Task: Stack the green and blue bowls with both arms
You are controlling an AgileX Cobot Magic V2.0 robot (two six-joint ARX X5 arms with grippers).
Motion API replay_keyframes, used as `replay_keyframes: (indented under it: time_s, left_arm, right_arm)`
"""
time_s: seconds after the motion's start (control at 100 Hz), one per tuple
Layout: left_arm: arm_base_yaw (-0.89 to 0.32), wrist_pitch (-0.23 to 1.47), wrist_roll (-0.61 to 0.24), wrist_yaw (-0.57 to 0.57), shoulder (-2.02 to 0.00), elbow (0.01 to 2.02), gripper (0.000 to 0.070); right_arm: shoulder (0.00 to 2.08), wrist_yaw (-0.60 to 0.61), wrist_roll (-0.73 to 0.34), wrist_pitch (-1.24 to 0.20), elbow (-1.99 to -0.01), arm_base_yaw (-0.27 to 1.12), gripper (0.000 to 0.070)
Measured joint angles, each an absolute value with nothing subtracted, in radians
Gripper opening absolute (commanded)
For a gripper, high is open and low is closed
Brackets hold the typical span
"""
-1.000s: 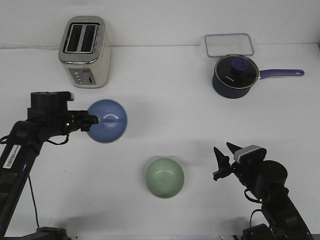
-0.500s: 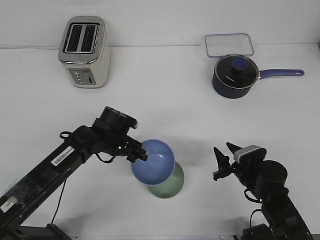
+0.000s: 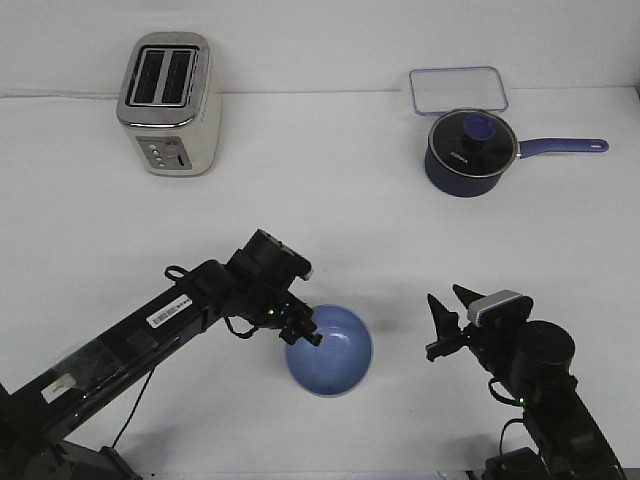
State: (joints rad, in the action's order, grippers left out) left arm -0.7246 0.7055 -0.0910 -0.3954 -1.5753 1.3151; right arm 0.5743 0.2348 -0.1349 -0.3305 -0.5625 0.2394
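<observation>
Bowls first: the blue bowl is sitting low on the bench, near its front edge and about midway between my two arms, exactly where the green bowl was lying a second ago. No green is showing around it now, so I am judging that the green bowl is hidden beneath it and that the stack is made or all but made. My left tool is pinching the blue bowl's far-left rim, clenched on it as far as I can see, so the release and the retreat of that arm are what is remaining.

Half a second ago the blue bowl was hanging tilted above the green one, whose lower edge was peeking out; a second ago my left arm was holding it far out to the left, near the toaster, with the green bowl lying bare. Since then the arm has been reaching in and lowering.

My right tool is hovering just to the right of the bowls, fingers spread and grasping nothing, and it has not shifted. Behind it, the saucepan and the clear lid are sitting undisturbed.
</observation>
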Motion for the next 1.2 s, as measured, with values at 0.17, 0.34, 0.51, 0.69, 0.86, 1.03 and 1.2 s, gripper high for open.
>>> replay_keyframes:
  time_s: [0.17, 0.34, 0.51, 0.69, 0.86, 1.03, 1.2]
  left_arm:
    - [-0.732, 0.707, -0.09, -0.396, -1.588, 1.315, 0.0016]
    - [-0.739, 0.71, -0.087, -0.396, -1.605, 1.315, 0.0378]
    - [-0.741, 0.707, -0.083, -0.395, -1.6, 1.316, 0.0499]
    - [-0.688, 0.716, -0.075, -0.29, -1.535, 1.378, 0.0499]
    - [-0.59, 0.672, -0.061, -0.034, -1.367, 1.436, 0.0496]
    - [-0.453, 0.663, -0.043, 0.146, -1.235, 1.436, 0.0162]
    - [-0.289, 0.615, -0.016, 0.16, -1.093, 1.348, 0.0013]
  right_arm:
    - [0.574, 0.235, -0.134, -0.331, -0.562, 0.239, 0.033]
    - [0.574, 0.235, -0.134, -0.331, -0.562, 0.239, 0.033]
    - [0.574, 0.235, -0.134, -0.331, -0.562, 0.239, 0.033]
    - [0.574, 0.235, -0.134, -0.331, -0.562, 0.239, 0.033]
    - [0.574, 0.233, -0.134, -0.331, -0.562, 0.239, 0.033]
    - [0.573, 0.188, -0.134, -0.331, -0.562, 0.239, 0.0316]
    - [0.521, 0.125, -0.133, -0.331, -0.562, 0.239, 0.0003]
